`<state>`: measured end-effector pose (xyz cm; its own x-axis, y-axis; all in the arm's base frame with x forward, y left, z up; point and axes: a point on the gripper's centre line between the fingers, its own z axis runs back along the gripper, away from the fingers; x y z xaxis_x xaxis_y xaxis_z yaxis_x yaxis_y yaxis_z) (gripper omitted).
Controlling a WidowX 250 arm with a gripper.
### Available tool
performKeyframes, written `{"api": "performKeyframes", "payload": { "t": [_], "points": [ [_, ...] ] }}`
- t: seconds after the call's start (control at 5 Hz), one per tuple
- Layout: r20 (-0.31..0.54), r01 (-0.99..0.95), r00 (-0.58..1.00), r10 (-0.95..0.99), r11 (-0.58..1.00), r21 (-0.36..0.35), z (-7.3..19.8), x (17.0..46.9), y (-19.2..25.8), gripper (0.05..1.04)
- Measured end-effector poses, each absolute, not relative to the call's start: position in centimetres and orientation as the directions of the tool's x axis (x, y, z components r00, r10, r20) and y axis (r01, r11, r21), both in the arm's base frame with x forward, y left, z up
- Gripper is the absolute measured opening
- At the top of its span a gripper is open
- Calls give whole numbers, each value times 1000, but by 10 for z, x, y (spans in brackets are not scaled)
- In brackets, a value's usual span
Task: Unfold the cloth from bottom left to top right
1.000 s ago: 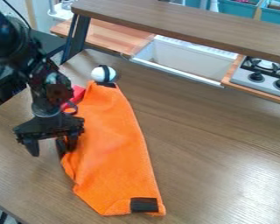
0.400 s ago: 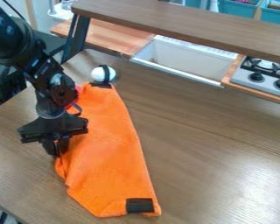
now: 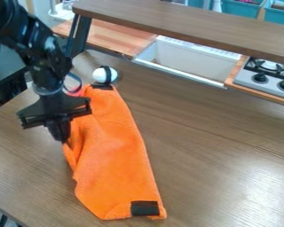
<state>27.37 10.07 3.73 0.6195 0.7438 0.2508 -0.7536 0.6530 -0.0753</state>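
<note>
1. From where I stand, taking the camera's view, the orange cloth (image 3: 115, 164) lies on the left half of the wooden table (image 3: 221, 159), long and narrow, running from near the ball at the back down towards the front edge. That shape makes me think it is doubled over on itself.

2. The black gripper (image 3: 64, 138) hangs over the cloth's left edge, its fingers drawn together with a bit of orange pinched between them. I take it that this edge is chosen because it belongs to the upper layer, the one that has to be peeled back.

3. Creases run from the pinch into the cloth, which suggests the grip is bearing on the fabric; whether it has one layer or two I can't tell.

4. A dark patch (image 3: 145, 208) sits at the front end and another dark patch (image 3: 101, 87) at the back end, next to the white ball (image 3: 103, 75) with its black band. The cloth lies flat around the front patch, so that end probably serves as an anchor.

5. To unfold it, the held edge likely needs to rise and travel towards the top right, over the cloth. Too low a pull could drag everything along, or nudge the ball.
</note>
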Motion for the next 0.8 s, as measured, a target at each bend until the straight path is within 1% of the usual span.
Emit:
{"api": "performKeyframes", "payload": {
  "t": [0.2, 0.4, 0.6, 0.8],
  "points": [
    [244, -747, 618, 747, 655, -113, 56, 284, 97, 49],
    [237, -707, 658, 714, 695, -133, 66, 299, 74, 49],
    [226, -688, 683, 695, 716, -119, 64, 313, 53, 49],
    [220, -656, 720, 658, 749, -91, 57, 333, 27, 49]
  ]
}}
